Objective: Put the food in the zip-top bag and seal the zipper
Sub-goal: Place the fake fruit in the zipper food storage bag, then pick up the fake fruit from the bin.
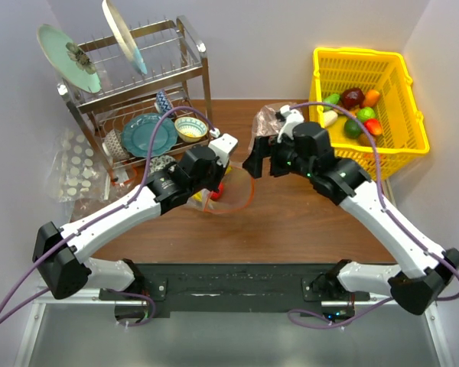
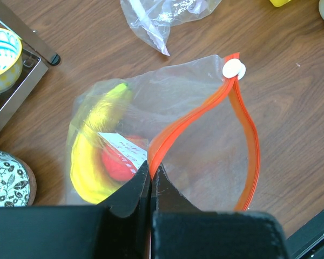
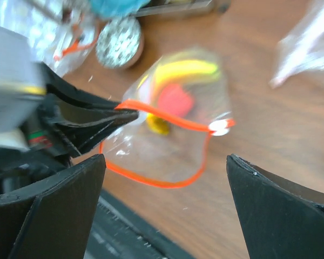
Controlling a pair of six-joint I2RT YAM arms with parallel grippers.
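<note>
Clear thin plastic zip-top bag [image 2: 205, 140] lies on the brown wooden table [image 2: 291, 81], mouth open, with a yellow banana [image 2: 92, 145] and a red fruit [image 2: 116, 162] inside. The left gripper [image 2: 151, 175] pinches its red-orange zipper strip [image 2: 248, 135]. The right gripper [image 3: 163, 159] hangs wide open nearby. A crumpled clear bag [image 2: 162, 16] lies just behind.

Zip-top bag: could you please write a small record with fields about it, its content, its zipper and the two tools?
bag: zip-top bag on the wooden table, mouth open
content: yellow banana and a red piece
zipper: zipper unsealed, spread in a loop; white end piece at its far end
left tool: left tool shut on the zipper strip
right tool: right tool open, holding nothing, facing the bag mouth
outside bag: toy food in the yellow basket
</note>
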